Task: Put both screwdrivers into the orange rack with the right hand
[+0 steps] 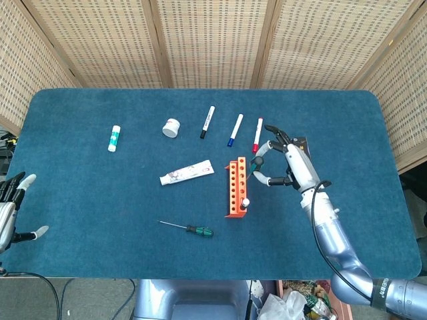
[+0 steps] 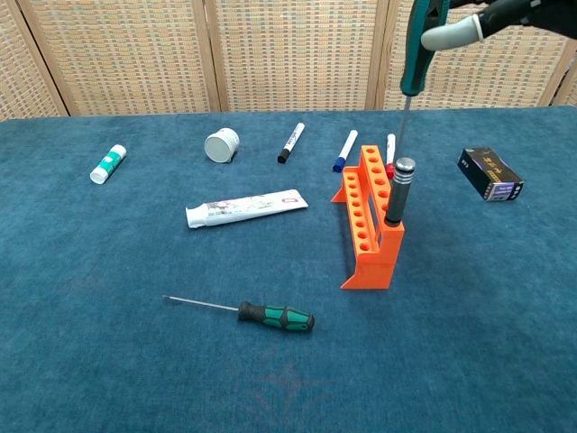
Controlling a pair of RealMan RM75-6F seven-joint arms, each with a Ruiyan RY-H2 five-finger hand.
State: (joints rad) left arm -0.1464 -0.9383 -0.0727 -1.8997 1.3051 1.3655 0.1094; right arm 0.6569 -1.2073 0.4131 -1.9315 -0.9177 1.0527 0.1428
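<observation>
You've got one green-handled screwdriver [image 2: 413, 63] pinched in the right hand [image 1: 285, 165], shaft pointing down, tip hanging just above the orange rack [image 2: 370, 216] near its far end; not seated in a hole yet as far as the chest view shows. The second screwdriver [image 2: 270, 315], green and black handle, lies flat on the worktop [image 1: 100, 200] in front of the rack toward your left side, well apart from it, untouched. The rack stands upright mid-worktop with a dark, silver-capped tool [image 2: 398, 189] standing in its nearest hole; can't tell what that tool is, so don't count it toward the task. Judged progress: neither screwdriver is in the rack, the first is at the lining-up stage, so you have the drop-in left, then the whole pick and place of the one lying flat. Right hand is gripping the handle between thumb and fingers, other fingers spread. Left hand [image 1: 12, 212] sits at the near-left edge of the worktop, fingers apart, holding nothing. Around the rack: red marker [image 1: 257, 135] and blue marker [image 1: 235, 129] just behind it, black marker [image 1: 207, 122] further left, white tube [image 1: 187, 173] beside the rack's left side, white round jar [image 1: 171, 127], a green-and-white glue stick [image 1: 115, 138] far left, a small black box [image 2: 489, 174] to the right.
</observation>
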